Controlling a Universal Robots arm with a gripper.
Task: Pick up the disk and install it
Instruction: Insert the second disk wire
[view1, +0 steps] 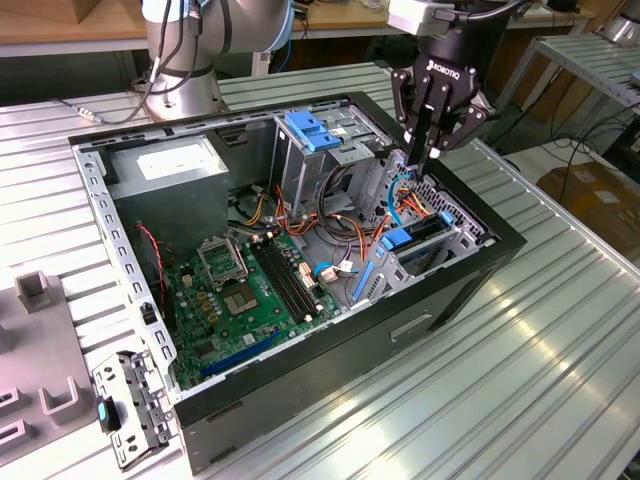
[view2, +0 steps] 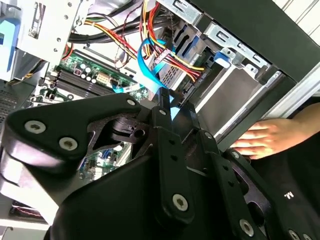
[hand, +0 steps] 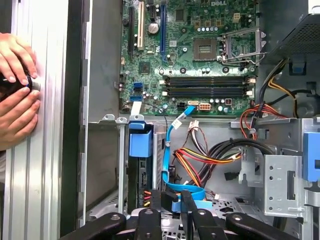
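Note:
The disk (view1: 420, 232) stands on edge in the drive bay at the corner of the open computer case (view1: 470, 290) on the exterior view's right, its blue carrier rail (view1: 397, 240) facing the motherboard. In the first wrist view the carrier's blue tab (hand: 141, 142) tops the disk's dark edge (hand: 137, 180). My gripper (view1: 430, 152) hangs just above that bay, jaws nearly together with a light-blue flat data cable (hand: 167, 150) close by the fingertips (hand: 156, 200). In the second wrist view the cable (view2: 150, 60) loops up beyond the gripper (view2: 171, 102).
A person's hands rest at the table's edge, away from the case. Inside lie the motherboard (view1: 250, 290), bundled orange and red wires (view1: 340, 225), a grey power-supply box (view1: 175, 165) and a blue latch plate (view1: 320, 130). A metal bracket (view1: 125, 405) lies on the table.

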